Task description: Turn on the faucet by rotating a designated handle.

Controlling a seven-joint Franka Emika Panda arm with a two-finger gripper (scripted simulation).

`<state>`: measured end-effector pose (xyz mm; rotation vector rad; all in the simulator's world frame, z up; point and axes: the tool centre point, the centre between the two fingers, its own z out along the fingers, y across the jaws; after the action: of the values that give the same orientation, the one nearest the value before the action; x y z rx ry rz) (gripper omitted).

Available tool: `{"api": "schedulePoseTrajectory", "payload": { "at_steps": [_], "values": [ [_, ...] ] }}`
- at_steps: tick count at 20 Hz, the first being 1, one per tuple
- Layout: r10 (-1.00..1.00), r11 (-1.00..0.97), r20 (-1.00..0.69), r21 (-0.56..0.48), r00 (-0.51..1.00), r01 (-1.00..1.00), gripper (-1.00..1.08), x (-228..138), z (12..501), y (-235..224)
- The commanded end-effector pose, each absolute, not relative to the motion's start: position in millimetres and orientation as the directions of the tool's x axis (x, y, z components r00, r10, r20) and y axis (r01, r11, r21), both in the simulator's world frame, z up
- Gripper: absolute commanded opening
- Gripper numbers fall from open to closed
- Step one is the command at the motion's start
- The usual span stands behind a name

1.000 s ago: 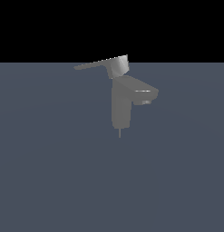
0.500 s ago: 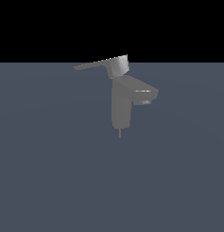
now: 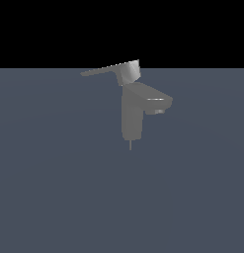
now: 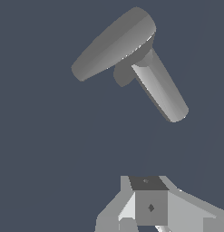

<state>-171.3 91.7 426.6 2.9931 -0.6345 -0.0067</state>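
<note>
One faucet point(image 3: 132, 116), handle point(image 3: 111, 70) untouched, pincer point(image 4: 149, 206) apart

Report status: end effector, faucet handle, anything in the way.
End effector barely in wrist view, jaw state unreadable, touching nothing. Long flat grey lever handle untouched atop matte grey metal faucet, pointing toward the exterior view's left. Nothing seen blocking the handle.

Faucet point(image 4: 131, 72), matte grey, seen from above: flat tapering handle point(image 4: 111, 45) overlying cap; blocky spout point(image 4: 161, 90) angled away. Gripper point(image 4: 147, 213) body partly visible, apart from faucet; fingertips unseen.
</note>
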Motion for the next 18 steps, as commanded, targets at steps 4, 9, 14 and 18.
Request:
{"api": "schedulePoseTrajectory", "payload": {
  "at_steps": [4,9,14,18],
  "values": [
    [-0.508,-0.857,0.005,0.092,0.861,-0.506,-1.0,-149.0,408.1,105.0],
    [-0.595,-0.8,-0.001,0.102,0.804,-0.592,-1.0,-127.8,391.2,114.3],
    [-0.675,-0.733,-0.006,0.114,0.738,-0.67,-1.0,-105.7,374.2,121.1],
    [-0.735,-0.674,-0.008,0.124,0.678,-0.729,-1.0,-87.5,360.2,124.5]
  ]
}}
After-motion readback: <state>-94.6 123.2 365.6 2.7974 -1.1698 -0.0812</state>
